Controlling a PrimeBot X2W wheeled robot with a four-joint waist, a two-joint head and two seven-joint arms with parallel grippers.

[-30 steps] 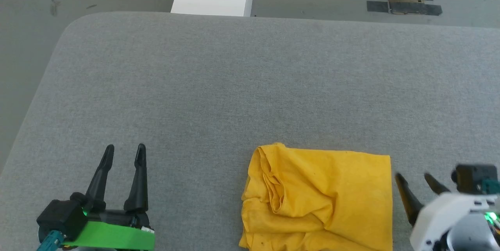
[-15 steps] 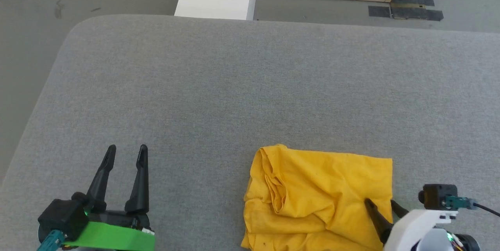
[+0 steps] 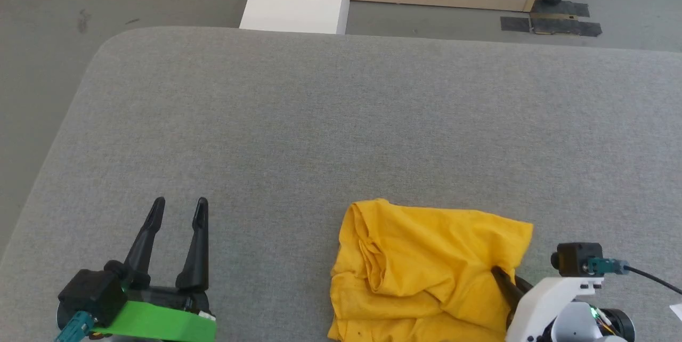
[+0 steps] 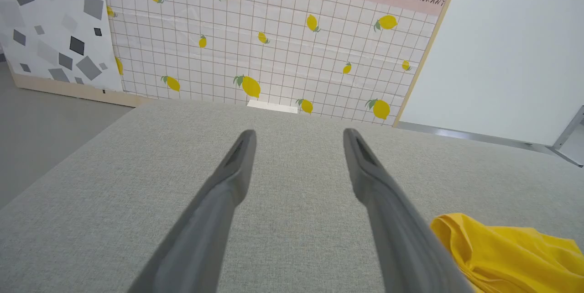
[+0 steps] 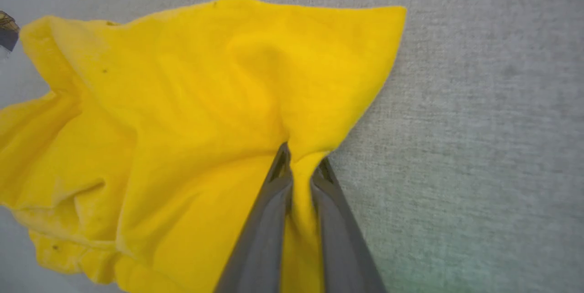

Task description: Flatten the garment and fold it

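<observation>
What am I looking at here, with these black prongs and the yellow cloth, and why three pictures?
This is a robot with two arms, each ending in a gripper: two long dark fingers. The wide picture comes from a camera on its head, looking down. The other two come from wrist cameras, looking along the fingers. A crumpled yellow garment lies on the grey table. The right gripper is closed, pinching a fold at its edge. The left gripper is open, holding nothing.
</observation>
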